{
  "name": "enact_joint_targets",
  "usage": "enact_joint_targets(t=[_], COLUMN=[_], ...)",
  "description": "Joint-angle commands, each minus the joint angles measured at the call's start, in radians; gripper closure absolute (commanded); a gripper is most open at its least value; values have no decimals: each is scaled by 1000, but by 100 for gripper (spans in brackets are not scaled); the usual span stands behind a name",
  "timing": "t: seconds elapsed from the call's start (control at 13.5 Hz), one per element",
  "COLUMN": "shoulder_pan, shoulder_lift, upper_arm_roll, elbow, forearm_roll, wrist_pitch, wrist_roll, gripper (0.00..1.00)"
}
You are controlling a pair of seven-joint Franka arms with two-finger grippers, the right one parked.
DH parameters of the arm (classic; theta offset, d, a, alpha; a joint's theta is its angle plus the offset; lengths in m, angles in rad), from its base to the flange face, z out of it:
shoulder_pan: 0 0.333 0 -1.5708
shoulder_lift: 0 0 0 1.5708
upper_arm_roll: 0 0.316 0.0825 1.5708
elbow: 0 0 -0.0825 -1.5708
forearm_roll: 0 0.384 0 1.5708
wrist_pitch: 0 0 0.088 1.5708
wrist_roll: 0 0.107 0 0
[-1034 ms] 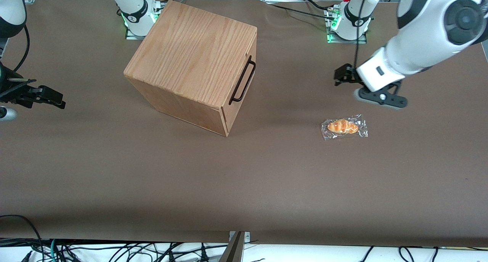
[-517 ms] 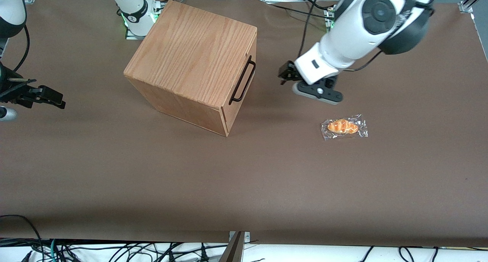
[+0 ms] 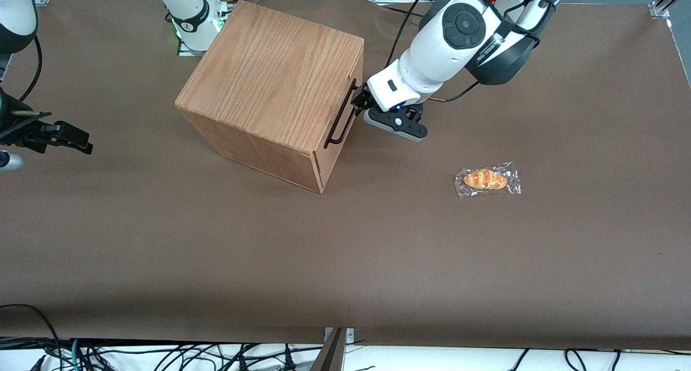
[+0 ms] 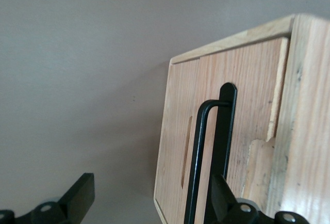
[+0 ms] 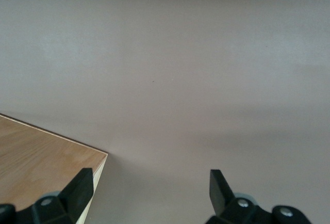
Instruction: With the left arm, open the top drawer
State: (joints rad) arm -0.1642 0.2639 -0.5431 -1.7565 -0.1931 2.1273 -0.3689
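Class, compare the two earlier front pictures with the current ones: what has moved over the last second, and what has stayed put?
The bulky white left arm swung across the table from the working arm's end toward the oak-grain wooden box. Its black two-finger gripper now sits open at the top drawer's thin black wire handle, nothing clamped yet. The top drawer stays shut; the box and the wrapped bread roll have not moved.
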Motion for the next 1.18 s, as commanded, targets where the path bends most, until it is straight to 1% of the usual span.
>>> enact_joint_targets(t=[0.0,0.3,0.59,0.74,1.11], shoulder_pan=[-23,-43,-57,-58,-67], shoulder_lift=[12,23,37,46,54], upper_arm_roll=[-3,-3,-3,-3,-3], elbow=[-49,-106,-109,-113,-146], forearm_roll=[-9,-8,1,52,135], wrist_pitch=[84,172,181,181,180], wrist_roll=[13,13,14,15,15], gripper=[0,0,0,0,0])
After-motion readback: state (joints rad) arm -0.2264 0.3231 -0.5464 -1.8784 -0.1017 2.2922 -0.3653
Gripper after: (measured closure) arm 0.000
